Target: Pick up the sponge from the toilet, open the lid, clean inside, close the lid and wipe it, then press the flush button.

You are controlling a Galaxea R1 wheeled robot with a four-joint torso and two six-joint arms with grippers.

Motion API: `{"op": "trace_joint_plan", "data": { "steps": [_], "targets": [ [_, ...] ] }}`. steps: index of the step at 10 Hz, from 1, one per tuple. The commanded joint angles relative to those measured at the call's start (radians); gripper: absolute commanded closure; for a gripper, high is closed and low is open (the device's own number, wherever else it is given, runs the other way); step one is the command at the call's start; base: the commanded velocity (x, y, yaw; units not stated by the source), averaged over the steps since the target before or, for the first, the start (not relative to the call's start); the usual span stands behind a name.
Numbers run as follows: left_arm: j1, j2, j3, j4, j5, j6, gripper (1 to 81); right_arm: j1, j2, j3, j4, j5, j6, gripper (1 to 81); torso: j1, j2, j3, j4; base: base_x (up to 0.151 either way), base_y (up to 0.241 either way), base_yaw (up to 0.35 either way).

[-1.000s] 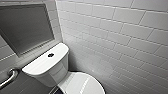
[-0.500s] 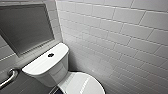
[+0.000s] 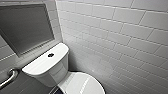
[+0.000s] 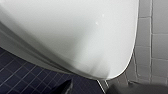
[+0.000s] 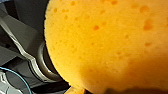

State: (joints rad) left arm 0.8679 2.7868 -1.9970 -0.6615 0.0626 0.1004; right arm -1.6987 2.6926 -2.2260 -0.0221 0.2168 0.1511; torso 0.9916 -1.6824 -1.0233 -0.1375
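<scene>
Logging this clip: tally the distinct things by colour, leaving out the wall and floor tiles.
White: 1, the toilet
Orange: 1, the sponge
Dark: 1, the flush button
Silver: 1, the grab bar
Grey: 1, the framed wall panel
Total: 5

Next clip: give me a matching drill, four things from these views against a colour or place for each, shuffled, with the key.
Things
1. sponge
2. flush button
3. floor tiles
4. grab bar

Descriptions
A. dark blue
B. shiny metal, curved
C. orange, pitted with pores
D. small and round, on top of the tank

Pairs: 1-C, 2-D, 3-A, 4-B
</scene>
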Motion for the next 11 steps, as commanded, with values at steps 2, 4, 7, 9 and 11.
{"op": "trace_joint_plan", "data": {
  "steps": [2, 4, 7, 9, 11],
  "targets": [
    [-0.118, 0.001, 0.026, -0.044, 0.057, -0.002, 1.0, -0.028, -0.027, 0.023, 0.008, -0.071, 0.001, 81.1, 0.0, 0.0, 0.0, 0.0, 0.0, 0.0, 0.0],
    [-0.122, -0.001, 0.027, -0.056, 0.045, -0.002, 1.0, -0.026, -0.024, 0.029, 0.007, -0.071, 0.001, 81.1, 0.0, 0.0, 0.0, 0.0, 0.0, 0.0, 0.0],
    [-0.125, 0.002, 0.024, -0.118, -0.018, -0.019, 1.0, -0.028, -0.027, 0.036, 0.007, -0.071, 0.001, 81.1, 0.0, 0.0, 0.0, 0.0, 0.0, 0.0, 0.0],
    [-0.141, 0.001, 0.037, -0.138, -0.033, -0.036, 1.0, -0.029, -0.026, 0.039, 0.007, -0.071, 0.001, 81.1, 0.0, 0.0, 0.0, 0.0, 0.0, 0.0, 0.0],
    [-0.169, 0.002, 0.043, -0.138, -0.033, -0.054, 1.0, -0.029, -0.024, 0.046, 0.005, -0.071, -0.001, 81.1, 0.0, 0.0, 0.0, 0.0, 0.0, 0.0, 0.0]
  ]
}}
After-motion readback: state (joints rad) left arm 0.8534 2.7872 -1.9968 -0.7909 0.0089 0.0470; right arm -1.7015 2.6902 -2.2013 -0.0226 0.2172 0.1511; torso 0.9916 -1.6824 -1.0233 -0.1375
